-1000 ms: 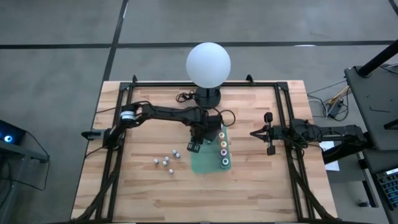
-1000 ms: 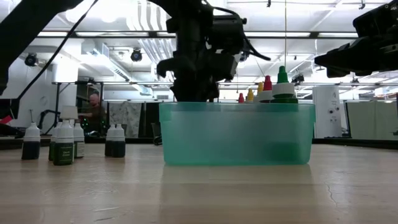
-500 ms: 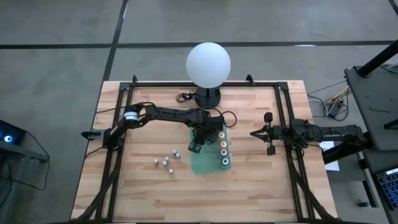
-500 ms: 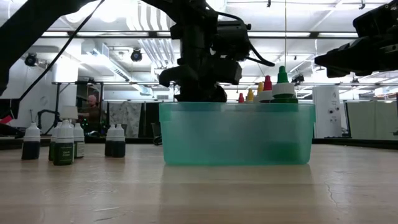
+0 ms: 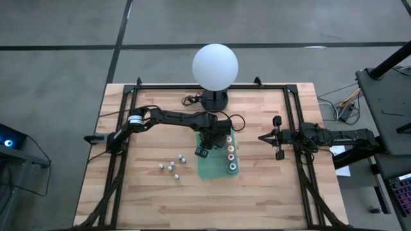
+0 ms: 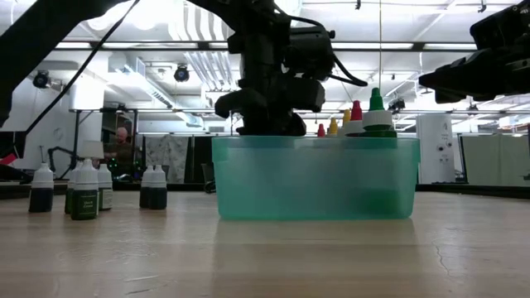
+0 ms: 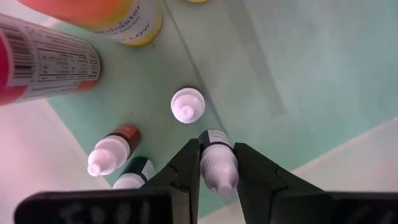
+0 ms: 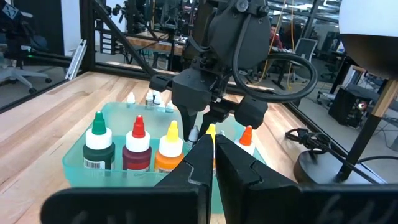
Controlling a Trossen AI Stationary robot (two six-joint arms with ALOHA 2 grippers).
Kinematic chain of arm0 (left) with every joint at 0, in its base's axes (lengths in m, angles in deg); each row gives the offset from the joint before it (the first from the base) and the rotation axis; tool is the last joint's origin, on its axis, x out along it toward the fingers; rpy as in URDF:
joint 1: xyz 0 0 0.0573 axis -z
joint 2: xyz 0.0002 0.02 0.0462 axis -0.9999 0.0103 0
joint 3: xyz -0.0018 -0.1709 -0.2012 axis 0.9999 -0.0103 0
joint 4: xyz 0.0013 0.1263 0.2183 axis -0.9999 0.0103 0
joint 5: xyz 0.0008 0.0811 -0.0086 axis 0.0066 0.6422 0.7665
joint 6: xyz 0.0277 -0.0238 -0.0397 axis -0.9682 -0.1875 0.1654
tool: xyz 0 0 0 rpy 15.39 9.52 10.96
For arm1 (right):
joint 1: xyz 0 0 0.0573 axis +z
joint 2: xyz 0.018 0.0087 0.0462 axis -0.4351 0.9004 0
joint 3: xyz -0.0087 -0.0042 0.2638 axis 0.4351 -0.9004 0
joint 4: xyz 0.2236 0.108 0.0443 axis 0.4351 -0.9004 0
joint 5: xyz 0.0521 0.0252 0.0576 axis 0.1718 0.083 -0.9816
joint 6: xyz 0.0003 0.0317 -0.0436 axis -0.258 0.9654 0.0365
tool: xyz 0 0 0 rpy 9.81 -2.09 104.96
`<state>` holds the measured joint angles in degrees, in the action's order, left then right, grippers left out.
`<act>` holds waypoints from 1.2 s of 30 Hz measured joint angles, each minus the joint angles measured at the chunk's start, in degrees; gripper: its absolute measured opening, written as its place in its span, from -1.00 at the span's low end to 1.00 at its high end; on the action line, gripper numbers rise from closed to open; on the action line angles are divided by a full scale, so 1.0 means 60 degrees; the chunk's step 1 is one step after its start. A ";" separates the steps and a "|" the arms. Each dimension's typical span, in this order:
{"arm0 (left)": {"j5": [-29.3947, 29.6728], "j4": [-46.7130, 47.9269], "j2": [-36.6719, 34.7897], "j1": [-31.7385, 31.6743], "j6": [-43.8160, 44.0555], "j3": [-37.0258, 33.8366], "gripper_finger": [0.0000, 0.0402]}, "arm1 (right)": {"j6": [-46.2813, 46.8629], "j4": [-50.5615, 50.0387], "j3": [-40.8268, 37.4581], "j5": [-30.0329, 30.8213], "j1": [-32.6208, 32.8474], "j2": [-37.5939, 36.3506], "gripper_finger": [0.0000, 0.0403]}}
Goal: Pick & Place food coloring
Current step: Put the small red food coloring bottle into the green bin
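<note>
A see-through green bin (image 5: 215,163) stands mid-table. Along its right side stand food coloring bottles with coloured tops (image 5: 230,155), also seen in the low view (image 6: 356,120). Three small white-capped bottles (image 7: 186,104) are on its floor. Several more small bottles (image 5: 172,165) stand on the wood left of the bin. My left gripper (image 7: 217,180) reaches down into the bin (image 6: 315,178), shut on a small bottle (image 7: 216,155). My right gripper (image 5: 277,138) waits at the table's right side, shut and holding nothing. My left gripper pinches the small bottle by its white cap (image 7: 219,169) between its two fingers. The fingers come from above, pointing down into the bin. The bottle is about upright, cap toward the wrist, dark body (image 7: 214,138) below the fingertips; whether it touches the bin's floor I cannot tell.
A white globe lamp (image 5: 215,66) on a black base stands at the table's far edge, right behind the bin, its cable (image 5: 189,100) beside it. Black frame rails (image 5: 122,147) run along both sides of the table. Bare wood lies in front of the bin.
My left gripper has rolled a little at the wrist and edged slightly toward the table's right over the bin, still shut on the small bottle.
</note>
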<state>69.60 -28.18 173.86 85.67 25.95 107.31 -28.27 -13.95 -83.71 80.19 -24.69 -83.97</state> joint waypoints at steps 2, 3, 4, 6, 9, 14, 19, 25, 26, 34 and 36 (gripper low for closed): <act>0.0000 -0.0024 0.0000 0.0002 -0.0033 0.0000 -0.71 | 0.0017 0.0000 0.0000 0.0000 0.0000 0.0000 -0.96; 0.0000 -0.0027 0.0000 -0.0001 -0.0047 0.0000 -0.71 | 0.0004 0.0000 0.0002 0.0000 0.0000 0.0000 -0.96; 0.0000 -0.0042 0.0000 -0.0001 -0.0047 -0.0004 -0.71 | 0.0000 0.0000 0.0000 0.0000 0.0000 0.0000 -0.96; 0.0004 -0.0104 0.0000 -0.0005 -0.0051 -0.0064 -0.71 | 0.0017 0.0000 0.0003 0.0000 0.0000 0.0000 -0.96; 0.0007 -0.0164 0.0000 -0.0005 -0.0048 -0.0229 -0.71 | 0.0003 0.0000 0.0000 0.0000 0.0000 0.0000 -0.96; 0.0008 -0.0214 0.0000 -0.0005 -0.0010 -0.0423 -0.71 | 0.0012 -0.0003 0.0004 0.0000 -0.0004 0.0000 -0.96; 0.0014 -0.0261 0.0000 -0.0005 0.0000 -0.0441 -0.71 | 0.0017 -0.0002 0.0001 -0.0001 -0.0007 -0.0001 -0.96; 0.0018 -0.0332 0.0000 -0.0005 0.0004 -0.0441 -0.71 | -0.0001 -0.0003 0.0000 0.0000 -0.0007 0.0000 -0.96; 0.0018 -0.0327 0.0000 -0.0005 0.0004 -0.0441 -0.71 | 0.0005 0.0000 0.0001 0.0000 -0.0007 0.0000 -0.96; 0.0019 -0.0526 0.0000 -0.0005 -0.0004 -0.0459 -0.71 | 0.0000 0.0000 0.0000 0.0000 -0.0004 0.0000 -0.96; 0.0022 -0.0597 0.0000 -0.0014 -0.0005 -0.0459 -0.71 | 0.0015 -0.0002 0.0002 0.0000 -0.0004 0.0000 -0.96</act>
<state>69.73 -31.76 173.86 85.59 25.92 104.55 -28.18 -13.96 -83.70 80.19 -24.71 -83.97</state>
